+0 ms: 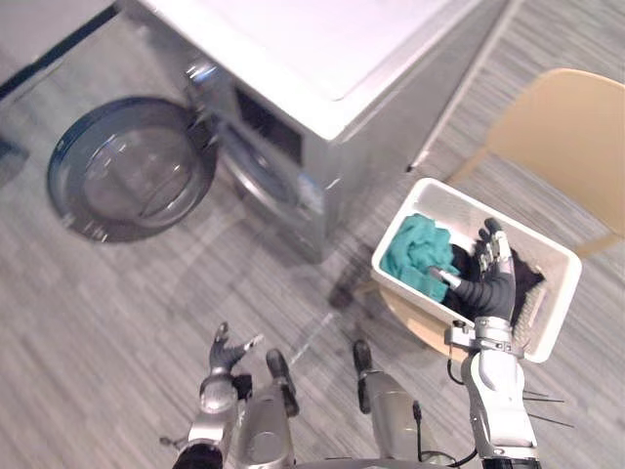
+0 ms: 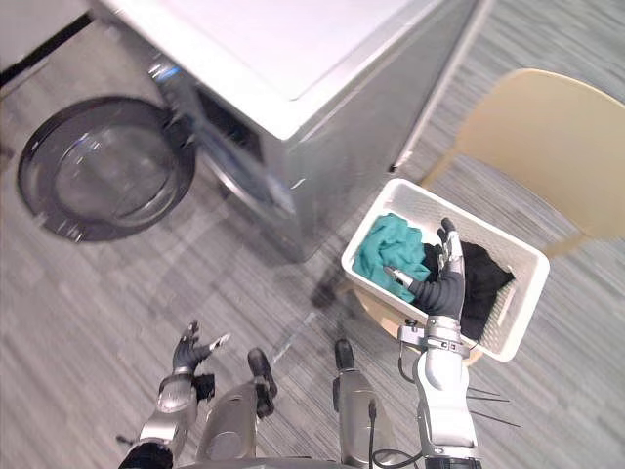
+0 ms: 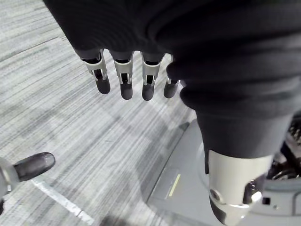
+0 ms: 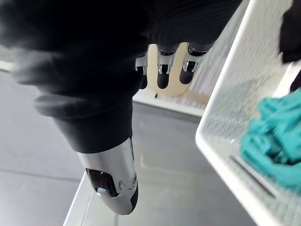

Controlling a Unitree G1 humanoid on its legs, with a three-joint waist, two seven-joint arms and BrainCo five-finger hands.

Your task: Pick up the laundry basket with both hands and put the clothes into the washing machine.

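Observation:
A white laundry basket (image 1: 518,230) rests on the seat of a tan chair (image 1: 566,137) at the right. Inside lie a teal cloth (image 1: 420,252) and a black cloth (image 2: 480,278). My right hand (image 1: 493,278) hovers over the basket's near side, open with straight fingers (image 4: 162,70), holding nothing; the basket wall (image 4: 225,117) and teal cloth (image 4: 273,146) lie close beside it. My left hand (image 1: 227,357) hangs low over the floor at the lower left, open and empty, its fingers (image 3: 124,77) relaxed. It is far from the basket.
The silver washing machine (image 1: 322,49) stands at the top centre, its round door (image 1: 132,166) swung wide open to the left and the drum opening (image 1: 259,171) facing the grey floor. Bare floor lies between the machine's front and the basket.

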